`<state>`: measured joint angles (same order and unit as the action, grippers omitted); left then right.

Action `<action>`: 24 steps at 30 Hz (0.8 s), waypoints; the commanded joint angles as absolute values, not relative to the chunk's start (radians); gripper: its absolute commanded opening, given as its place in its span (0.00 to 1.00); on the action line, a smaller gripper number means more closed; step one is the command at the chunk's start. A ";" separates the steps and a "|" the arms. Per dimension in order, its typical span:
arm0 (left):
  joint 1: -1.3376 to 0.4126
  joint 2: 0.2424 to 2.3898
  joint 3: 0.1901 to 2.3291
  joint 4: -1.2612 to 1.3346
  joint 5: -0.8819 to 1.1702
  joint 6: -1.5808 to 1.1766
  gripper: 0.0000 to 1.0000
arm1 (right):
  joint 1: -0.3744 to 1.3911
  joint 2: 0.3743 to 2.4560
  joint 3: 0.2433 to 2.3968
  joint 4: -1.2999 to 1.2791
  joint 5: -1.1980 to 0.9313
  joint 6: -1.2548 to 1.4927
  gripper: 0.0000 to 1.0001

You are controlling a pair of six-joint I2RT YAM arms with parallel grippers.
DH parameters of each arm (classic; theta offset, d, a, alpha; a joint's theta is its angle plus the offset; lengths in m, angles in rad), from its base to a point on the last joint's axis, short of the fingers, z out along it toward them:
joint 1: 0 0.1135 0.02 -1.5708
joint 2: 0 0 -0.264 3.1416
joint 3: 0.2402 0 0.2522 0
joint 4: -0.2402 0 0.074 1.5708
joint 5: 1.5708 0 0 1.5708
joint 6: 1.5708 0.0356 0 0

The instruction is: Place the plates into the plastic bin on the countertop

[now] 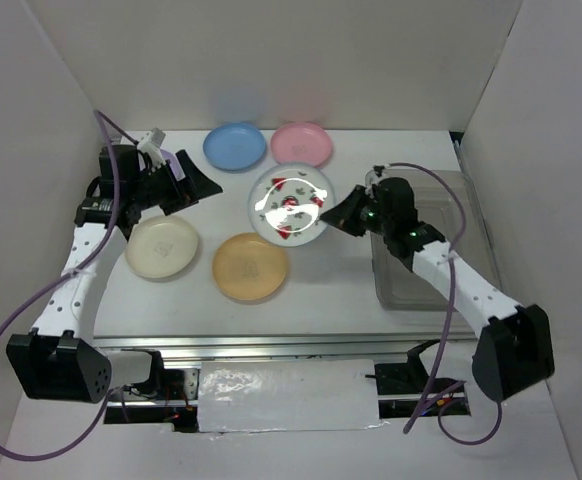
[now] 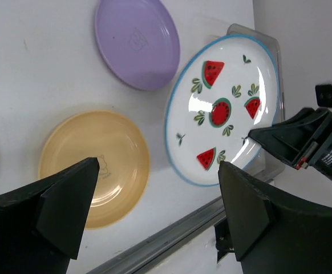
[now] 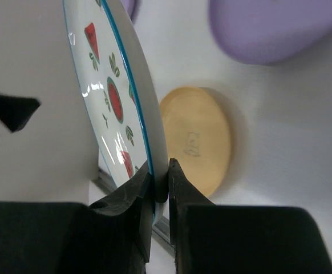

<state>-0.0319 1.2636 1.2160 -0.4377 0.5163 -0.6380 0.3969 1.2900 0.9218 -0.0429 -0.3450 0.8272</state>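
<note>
My right gripper (image 3: pixel 161 171) is shut on the rim of the white fruit-pattern plate (image 3: pixel 112 97) and holds it tilted above the countertop (image 1: pixel 201 300), left of the plastic bin (image 1: pixel 426 290). In the top view this plate (image 1: pixel 291 204) hangs off the right gripper (image 1: pixel 343 213). My left gripper (image 2: pixel 159 171) is open and empty, raised at the left (image 1: pixel 196 185). The blue plate (image 1: pixel 236 146), pink plate (image 1: pixel 302 144), cream plate (image 1: pixel 162 247) and yellow-orange plate (image 1: pixel 250 267) lie flat. A purple plate (image 2: pixel 137 43) lies beneath the held plate; the right wrist view shows it (image 3: pixel 268 28) and a sliver of a second.
White walls close in the left, back and right. A metal rail (image 2: pixel 166 237) runs along the front edge. The bin's rim (image 2: pixel 267 39) shows behind the held plate, and the right gripper's fingers (image 2: pixel 280 140) reach in from the right.
</note>
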 commanded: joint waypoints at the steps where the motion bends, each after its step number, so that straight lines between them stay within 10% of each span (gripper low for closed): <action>1: -0.032 1.204 1.316 -0.504 0.456 -0.579 0.99 | 0.290 1.072 0.864 -0.095 -0.218 0.903 0.00; 11: -0.017 1.026 1.169 -0.655 0.301 -0.403 0.99 | -0.282 0.687 0.703 -0.491 0.005 0.772 0.00; 24: -0.044 0.942 0.968 -0.557 0.339 -0.397 0.99 | -0.552 1.020 0.652 -0.183 -0.351 0.756 0.00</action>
<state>-0.0353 0.9863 0.9680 -0.6174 0.3374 -0.4217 -0.5735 1.0187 0.6125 -0.4316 -0.2356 0.7395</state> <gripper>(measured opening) 0.993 0.175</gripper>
